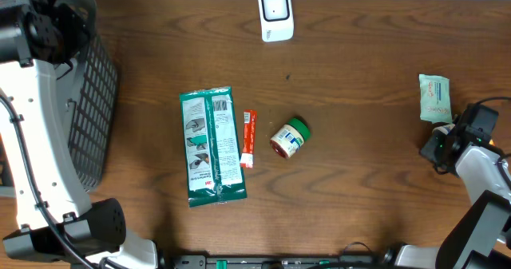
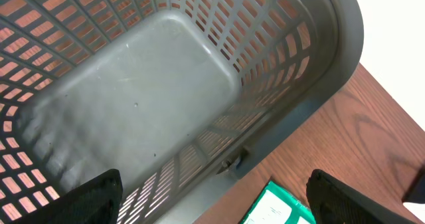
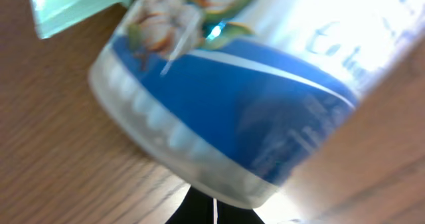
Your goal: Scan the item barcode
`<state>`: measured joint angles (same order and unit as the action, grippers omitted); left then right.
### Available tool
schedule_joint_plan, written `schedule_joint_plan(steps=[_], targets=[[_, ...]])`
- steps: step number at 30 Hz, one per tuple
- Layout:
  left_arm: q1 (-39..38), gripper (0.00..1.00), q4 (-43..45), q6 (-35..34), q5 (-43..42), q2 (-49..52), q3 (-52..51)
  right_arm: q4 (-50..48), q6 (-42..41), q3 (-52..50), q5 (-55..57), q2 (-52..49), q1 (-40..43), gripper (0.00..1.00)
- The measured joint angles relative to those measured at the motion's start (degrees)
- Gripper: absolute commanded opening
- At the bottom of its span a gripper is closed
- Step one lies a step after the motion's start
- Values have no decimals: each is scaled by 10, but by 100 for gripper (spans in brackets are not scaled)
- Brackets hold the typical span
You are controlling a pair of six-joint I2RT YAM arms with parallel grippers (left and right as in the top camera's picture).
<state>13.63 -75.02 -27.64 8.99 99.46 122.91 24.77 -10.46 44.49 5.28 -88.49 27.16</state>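
Note:
The white barcode scanner [image 1: 275, 14] stands at the table's far edge. Mid-table lie a green-and-white flat pack [image 1: 211, 146], a thin red stick packet [image 1: 248, 138] and a small green-lidded jar [image 1: 289, 137] on its side. A pale green packet [image 1: 434, 98] lies at the right. My right gripper [image 1: 441, 138] is just in front of it, shut with nothing between its fingers [image 3: 199, 212]. A blue-and-white can [image 3: 252, 111] fills the right wrist view, blurred. My left gripper [image 2: 216, 204] hangs open above the grey basket [image 2: 133, 98], a corner of the green pack [image 2: 279, 207] below it.
The grey slotted basket [image 1: 92, 101] stands at the table's left edge, with nothing inside it in the left wrist view. The left arm's white links rise beside it. Bare wood lies between the jar and the right packet.

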Motion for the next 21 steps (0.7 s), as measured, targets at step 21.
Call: schedule_joint_plan(steps=[21], targets=[[0, 88, 0, 0, 0, 0, 0, -71, 89, 0, -15, 0, 4, 1]])
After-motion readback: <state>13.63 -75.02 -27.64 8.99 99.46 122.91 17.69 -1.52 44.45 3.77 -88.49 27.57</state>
